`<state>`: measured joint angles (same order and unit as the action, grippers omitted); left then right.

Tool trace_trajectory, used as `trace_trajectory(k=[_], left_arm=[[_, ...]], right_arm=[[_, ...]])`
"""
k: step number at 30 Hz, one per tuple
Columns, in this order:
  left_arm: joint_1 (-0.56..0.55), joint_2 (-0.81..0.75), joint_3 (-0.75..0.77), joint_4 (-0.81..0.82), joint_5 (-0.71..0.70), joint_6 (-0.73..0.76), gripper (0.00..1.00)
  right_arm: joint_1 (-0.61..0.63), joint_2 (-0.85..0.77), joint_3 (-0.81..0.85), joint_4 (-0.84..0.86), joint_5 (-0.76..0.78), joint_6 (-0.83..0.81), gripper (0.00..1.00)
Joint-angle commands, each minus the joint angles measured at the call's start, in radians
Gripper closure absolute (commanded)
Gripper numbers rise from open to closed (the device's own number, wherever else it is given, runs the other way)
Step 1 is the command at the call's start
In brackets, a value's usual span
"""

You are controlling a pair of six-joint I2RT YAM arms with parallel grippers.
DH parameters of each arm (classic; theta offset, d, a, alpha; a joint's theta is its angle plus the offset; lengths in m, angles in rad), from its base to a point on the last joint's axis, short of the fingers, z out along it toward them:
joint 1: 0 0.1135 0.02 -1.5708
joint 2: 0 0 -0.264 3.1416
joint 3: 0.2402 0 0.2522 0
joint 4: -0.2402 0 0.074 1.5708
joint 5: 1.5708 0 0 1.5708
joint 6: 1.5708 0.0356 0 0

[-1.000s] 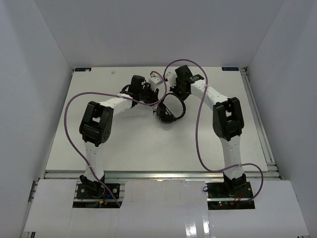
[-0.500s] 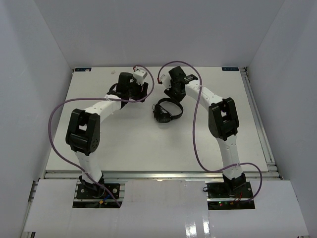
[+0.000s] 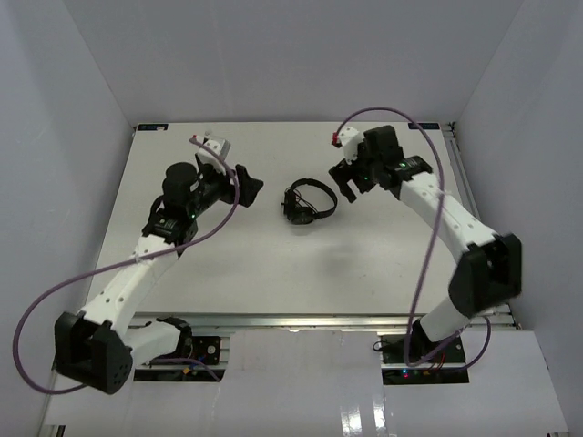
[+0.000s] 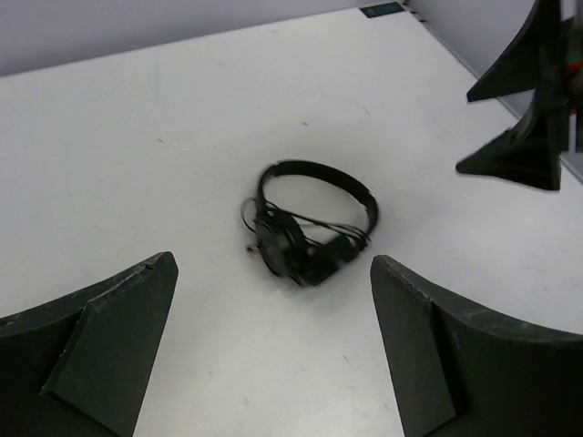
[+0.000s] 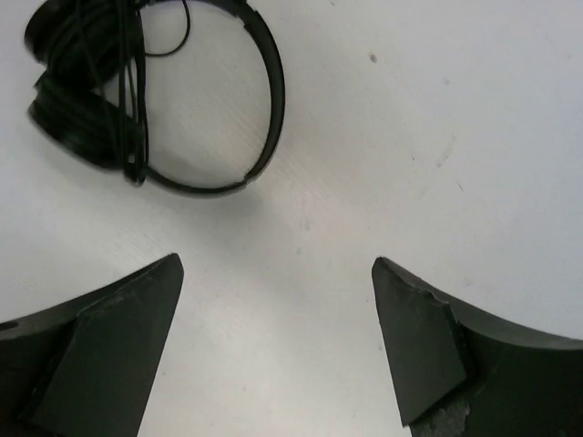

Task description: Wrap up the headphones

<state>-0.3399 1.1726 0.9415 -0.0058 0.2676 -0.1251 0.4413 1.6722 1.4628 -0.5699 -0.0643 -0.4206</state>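
The headphones [image 3: 308, 204] lie flat in the middle of the white table, black, with the thin headband arched over the two earcups and the thin cord bunched across the cups. My left gripper [image 3: 250, 187] hangs to their left, open and empty. My right gripper [image 3: 348, 184] hangs to their right, also open and empty. Neither touches them. In the left wrist view the headphones [image 4: 284, 244] lie just beyond my left gripper [image 4: 273, 264], with the right gripper's fingers [image 4: 528, 146] at the far right. In the right wrist view the headphones [image 5: 86, 109] sit at the upper left, ahead of my right gripper [image 5: 278, 262].
The white table [image 3: 273, 264] is walled in by grey panels on three sides. A metal rail [image 3: 475, 228] runs along its right edge. Purple cables loop off the left arm [image 3: 109, 269] and the right arm [image 3: 428, 255].
Both grippers have opened and pulled back from the headphones, the left arm swinging left and the right arm swinging right. The headphones now lie alone on the table.
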Motion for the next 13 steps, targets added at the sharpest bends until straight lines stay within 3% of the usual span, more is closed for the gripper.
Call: trace_trajectory(k=[1,5,9,13], left_arm=[[0.006,-0.275,-0.179,0.035,0.208,-0.17,0.02],[0.004,-0.448,-0.298,0.039,0.287,-0.257,0.02],[0.004,-0.566,-0.341,-0.031,0.224,-0.266,0.02],[0.003,-0.609,-0.329,-0.1,0.188,-0.235,0.02]], right_arm=[[-0.007,-0.396,-0.314,0.221,0.032,0.16,0.1],[-0.007,-0.651,-0.496,0.336,0.137,0.237,0.1],[-0.006,-0.842,-0.61,0.432,0.251,0.265,0.1],[-0.006,-0.871,-0.605,0.37,0.319,0.258,0.1]])
